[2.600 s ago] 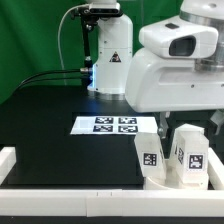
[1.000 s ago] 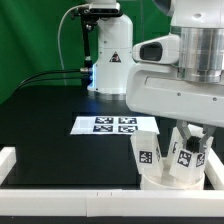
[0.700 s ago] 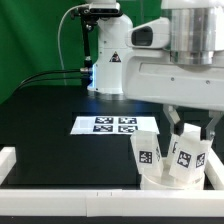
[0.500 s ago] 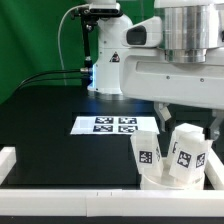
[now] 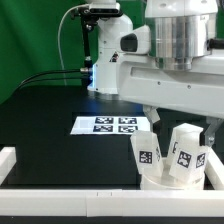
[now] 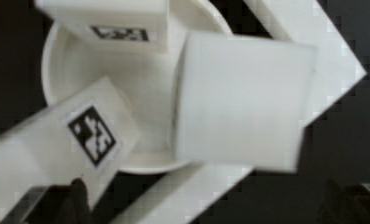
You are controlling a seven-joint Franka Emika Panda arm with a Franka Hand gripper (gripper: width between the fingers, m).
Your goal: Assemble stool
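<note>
The white round seat (image 5: 172, 182) lies at the exterior view's lower right, against the border rails. White block legs stand upright in it: one tagged leg (image 5: 149, 153) and another tagged leg (image 5: 187, 151) beside it. My gripper (image 5: 184, 121) hangs open just above the legs and holds nothing. In the wrist view the seat (image 6: 84, 85) carries three legs: a tagged one (image 6: 114, 28), a second tagged one (image 6: 72, 138) and a plain-faced one (image 6: 244, 95). My gripper (image 6: 208, 205) shows dark fingertips (image 6: 61, 203) wide apart.
The marker board (image 5: 114, 124) lies on the black table behind the seat. White border rails run along the front (image 5: 70, 200) and at the left (image 5: 8, 160). The arm's base (image 5: 105, 50) stands at the back.
My gripper was open just above the right-hand leg a second ago. It has moved down slightly and turned. The leg stays standing in the seat.
</note>
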